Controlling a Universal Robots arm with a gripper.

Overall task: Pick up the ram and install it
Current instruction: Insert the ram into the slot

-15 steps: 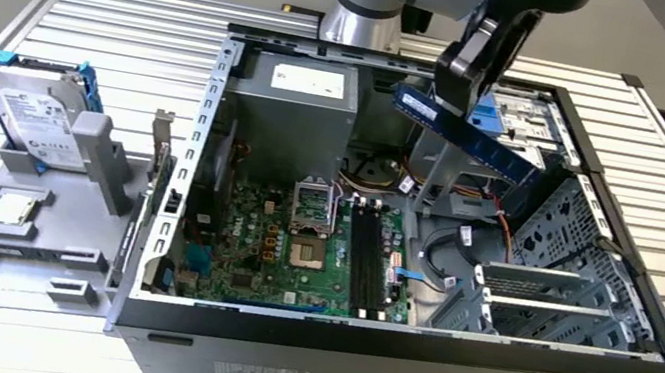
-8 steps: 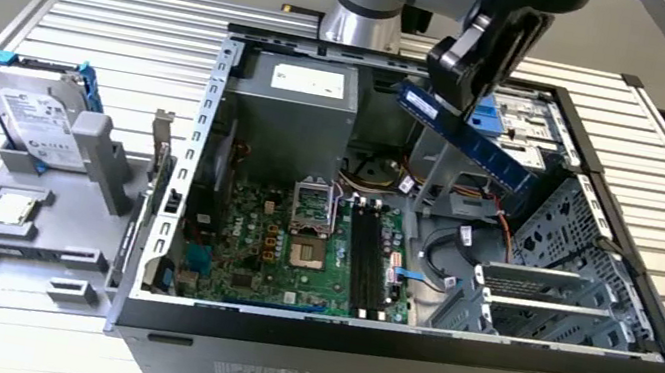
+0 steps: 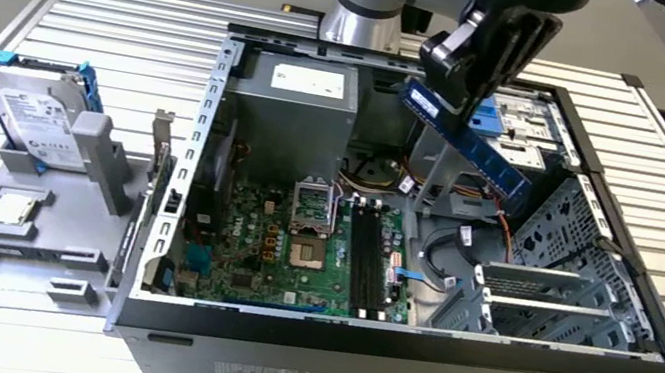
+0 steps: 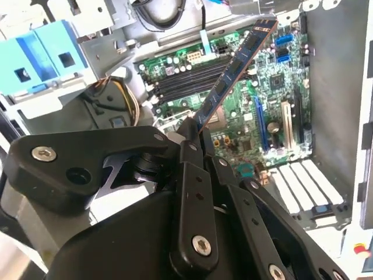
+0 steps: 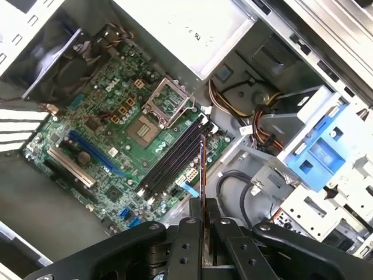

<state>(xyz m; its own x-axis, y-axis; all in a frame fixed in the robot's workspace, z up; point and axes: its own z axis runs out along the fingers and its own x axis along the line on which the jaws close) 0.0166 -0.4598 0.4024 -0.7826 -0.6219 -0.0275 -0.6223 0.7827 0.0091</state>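
The ram [image 3: 472, 144] is a long dark blue stick held tilted in the air above the open computer case, near the case's far right side in the exterior view. My gripper [image 3: 460, 94] is shut on its upper end. In the second wrist view the ram [image 4: 236, 70] juts out from between the fingers [image 4: 189, 157], slanting over the motherboard. In the first wrist view I see the ram [image 5: 202, 175] edge-on, its free end hanging over the black memory slots [image 5: 172, 157]. Those slots [image 3: 366, 248] lie well below the stick, which is not touching them.
A grey tray [image 3: 25, 247] at the exterior view's left carries a silver hard drive [image 3: 39, 122] in a blue frame and a small square chip [image 3: 11, 209]. Inside the case are the power supply [image 3: 293, 104], a blue drive bracket [image 5: 317, 151], cables and the metal drive cage [image 3: 559, 285].
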